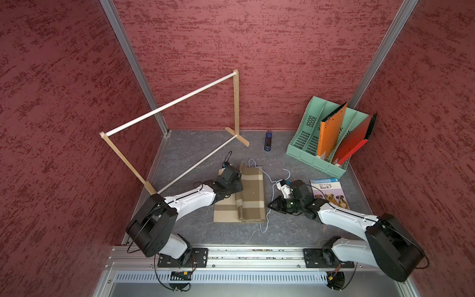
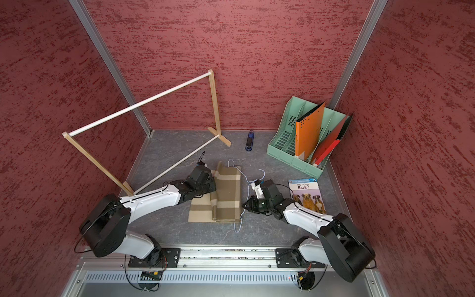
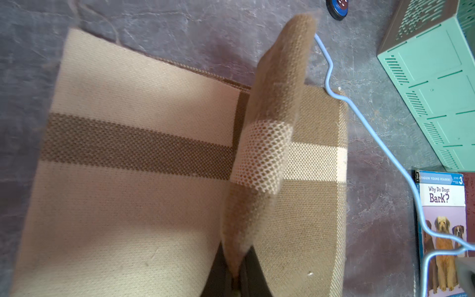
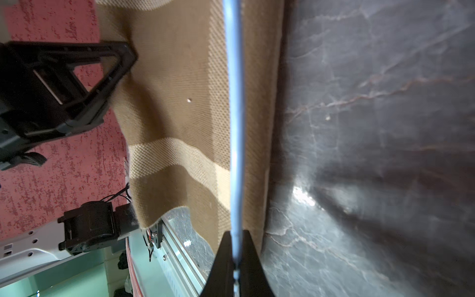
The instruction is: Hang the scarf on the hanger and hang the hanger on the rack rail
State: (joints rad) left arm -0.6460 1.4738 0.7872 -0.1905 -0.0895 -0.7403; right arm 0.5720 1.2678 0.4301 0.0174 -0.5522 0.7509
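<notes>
The scarf (image 1: pixel 253 198) (image 2: pixel 228 195), brown-tan with cream plaid stripes, lies folded flat on the grey table in both top views. My left gripper (image 1: pixel 235 191) (image 3: pixel 237 277) is at its left side, shut on a pinched-up fold of scarf (image 3: pixel 267 144) that stands above the flat part. The light-blue wire hanger (image 1: pixel 267 223) (image 2: pixel 241 221) lies along the scarf's right edge, partly over the cloth. My right gripper (image 1: pixel 270 205) (image 4: pixel 235 257) is shut on the hanger wire (image 4: pixel 235 115), which runs straight out from between the jaws.
A wooden rack with white rods (image 1: pixel 169 105) stands at the back left. At the back right is a green file organizer (image 1: pixel 308 146) holding orange and red folders. A dog book (image 1: pixel 330 192) lies beside the right arm, and a blue stapler (image 1: pixel 268 141) lies near the back wall.
</notes>
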